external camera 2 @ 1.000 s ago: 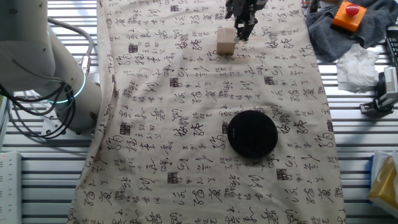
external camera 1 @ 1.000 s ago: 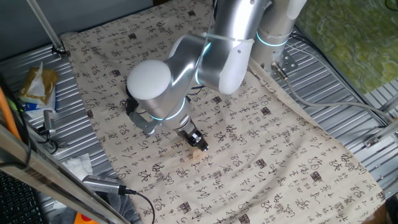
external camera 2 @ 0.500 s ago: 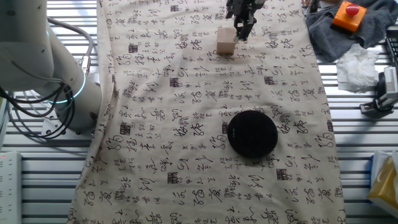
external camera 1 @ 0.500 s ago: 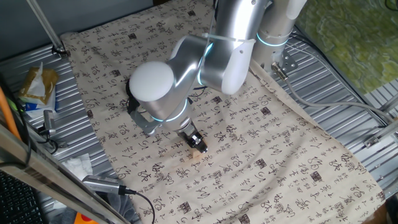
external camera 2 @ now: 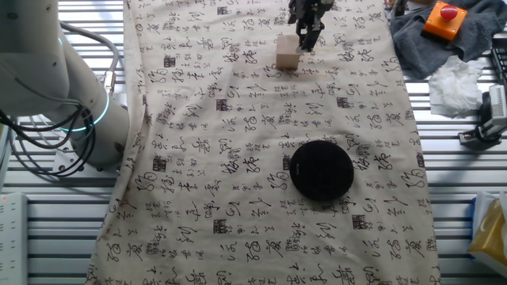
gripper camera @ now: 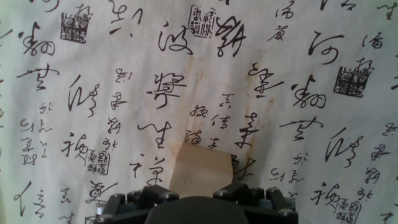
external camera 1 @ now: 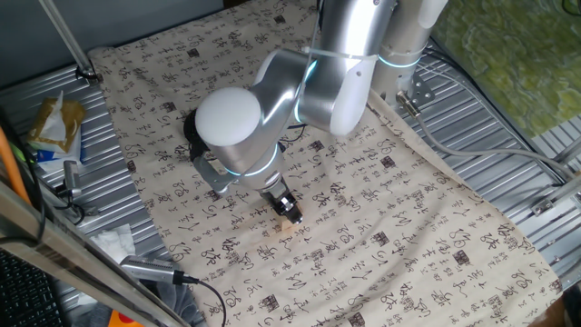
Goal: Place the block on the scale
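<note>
The block (external camera 2: 287, 54) is a small tan wooden cube on the patterned cloth at the far side of the other fixed view. In the hand view the block (gripper camera: 200, 163) sits at the bottom middle, between the two black fingers (gripper camera: 155, 194). My gripper (external camera 2: 307, 41) points down, close above and beside the block, and looks open with nothing held. In one fixed view my gripper (external camera 1: 290, 214) covers most of the block (external camera 1: 285, 227). The scale (external camera 2: 321, 170), a flat black disc, lies well apart from the block, nearer that camera. My arm hides it in one fixed view.
The cloth (external camera 2: 238, 198) covers a ribbed metal table. An orange box (external camera 2: 442, 17) on grey fabric and white tissue (external camera 2: 455, 79) lie beyond the cloth's right edge. The arm's base (external camera 2: 55, 79) stands at the left. A pack of tissues and a cabled device (external camera 1: 150, 268) lie beside the cloth.
The arm has shifted very slightly sideways over the block. The block and the scale have not moved.
</note>
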Controlling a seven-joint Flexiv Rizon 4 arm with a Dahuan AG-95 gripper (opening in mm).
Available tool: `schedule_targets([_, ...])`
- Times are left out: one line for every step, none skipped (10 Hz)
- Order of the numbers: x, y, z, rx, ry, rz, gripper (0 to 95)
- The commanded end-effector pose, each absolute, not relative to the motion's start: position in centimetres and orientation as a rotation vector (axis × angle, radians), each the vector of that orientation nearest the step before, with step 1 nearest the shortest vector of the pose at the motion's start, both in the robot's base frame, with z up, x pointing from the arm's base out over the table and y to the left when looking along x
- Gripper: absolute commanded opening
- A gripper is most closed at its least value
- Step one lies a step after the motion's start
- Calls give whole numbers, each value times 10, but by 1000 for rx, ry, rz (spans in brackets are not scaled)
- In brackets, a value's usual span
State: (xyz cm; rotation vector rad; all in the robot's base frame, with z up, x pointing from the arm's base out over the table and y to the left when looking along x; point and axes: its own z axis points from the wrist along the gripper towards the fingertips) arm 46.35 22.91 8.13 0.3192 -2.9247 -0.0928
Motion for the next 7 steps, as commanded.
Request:
schedule_targets([463, 229, 82, 315, -2934, -94, 760])
schedule_targets([463, 229, 82, 317, -2936, -94, 760])
schedule_targets([463, 229, 82, 336, -2930, -94, 760])
schedule_targets([463, 229, 82, 355, -2924, -96, 760])
schedule_targets([463, 229, 82, 372, -2911, -101, 760])
schedule_targets([460, 232, 81, 365, -2909, -103, 760])
schedule_targets([457, 235, 78, 348, -2916, -100, 760])
